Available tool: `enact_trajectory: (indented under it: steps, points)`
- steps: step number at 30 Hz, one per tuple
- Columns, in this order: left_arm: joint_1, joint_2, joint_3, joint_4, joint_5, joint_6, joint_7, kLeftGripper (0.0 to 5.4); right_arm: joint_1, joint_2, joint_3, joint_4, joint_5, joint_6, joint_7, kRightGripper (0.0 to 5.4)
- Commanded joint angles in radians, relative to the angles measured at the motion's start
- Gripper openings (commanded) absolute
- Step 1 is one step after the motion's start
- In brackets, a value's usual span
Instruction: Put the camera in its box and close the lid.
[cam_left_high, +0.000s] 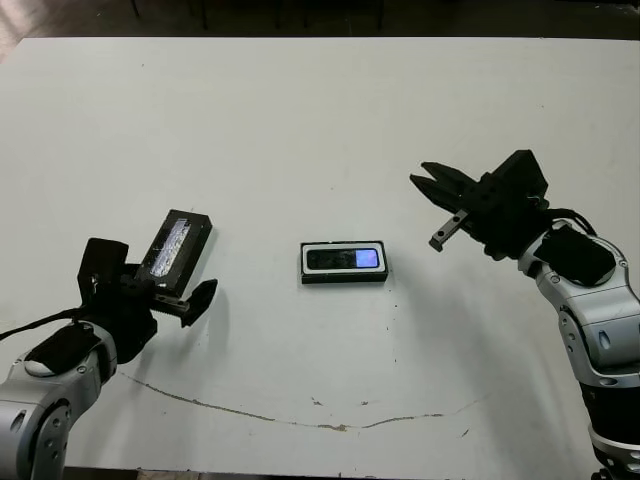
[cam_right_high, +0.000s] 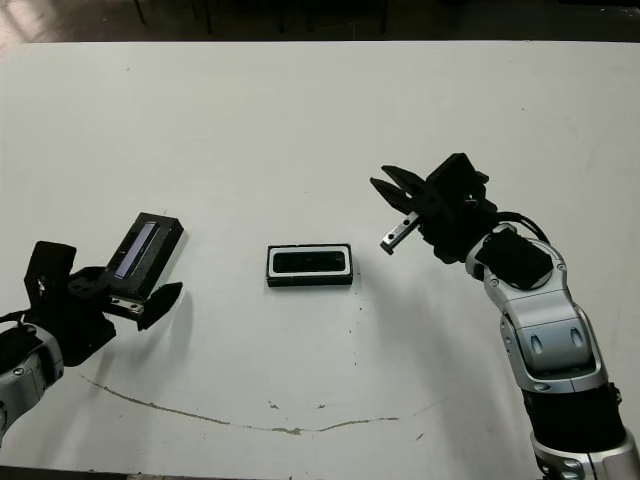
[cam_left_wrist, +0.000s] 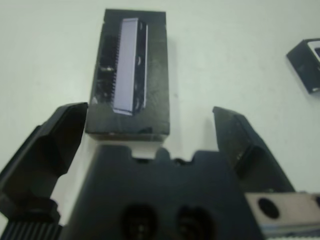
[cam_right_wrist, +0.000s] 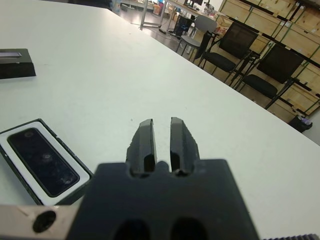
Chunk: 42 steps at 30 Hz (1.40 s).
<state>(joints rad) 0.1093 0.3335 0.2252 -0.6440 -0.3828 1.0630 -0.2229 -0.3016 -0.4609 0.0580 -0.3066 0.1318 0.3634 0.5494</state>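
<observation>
White table filled the head views, with a thin brownish scuff line curving along its near edge; past the far right edge the right wrist view showed dark chairs and stacked crates.

Left side: left gripper sat low at the near left, jaws spread wide, the lid's near end between them. Lid lay flat on the table with its near end between the fingertips, black, with the glossy silvery-blue strip running along its length. In the left wrist view the lid's near end lay in the gap between the two fingers, not touched by either as far as could be seen.

Centre: box rested on the table, long side running left to right, well apart from the lid. Camera lay inside it, white lining showing as a border all round, small bluish screen lit toward its right end. Box uncovered.

Right side: right gripper was raised above the table, to the right of and beyond the box, pointing left. Jaws nearly pressed together, only a narrow slit between them in the right wrist view; nothing held
</observation>
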Motion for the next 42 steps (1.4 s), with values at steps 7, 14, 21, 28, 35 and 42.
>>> enact_trajectory:
  steps: [7, 14, 21, 28, 35, 42]
  points:
    - [0.037, -0.005, -0.023, 0.045, 0.025, -0.046, 0.018, 3.07, 0.02, -0.022, 0.0, 0.006, -0.001, -0.003, 0.013, 0.0]
    - [0.049, -0.035, -0.022, 0.046, 0.038, -0.072, 0.046, 1.61, 0.018, -0.023, 0.005, 0.011, -0.005, -0.002, 0.013, 0.0]
    - [0.082, -0.121, -0.024, 0.025, 0.078, -0.182, 0.133, 1.39, 0.019, -0.026, 0.007, 0.008, -0.002, 0.016, 0.015, 0.0]
    - [0.116, -0.121, -0.07, 0.019, 0.161, -0.417, 0.122, 1.39, 0.023, -0.025, 0.009, 0.013, -0.005, 0.003, 0.018, 0.0]
    - [0.015, 0.03, -0.058, 0.045, 0.155, -0.559, -0.064, 1.39, 0.024, -0.024, 0.006, 0.016, -0.007, 0.009, 0.014, 0.0]
    - [-0.213, 0.217, -0.124, 0.204, 0.153, -0.746, -0.346, 1.39, 0.022, -0.022, -0.027, 0.025, 0.02, 0.056, 0.008, 0.0]
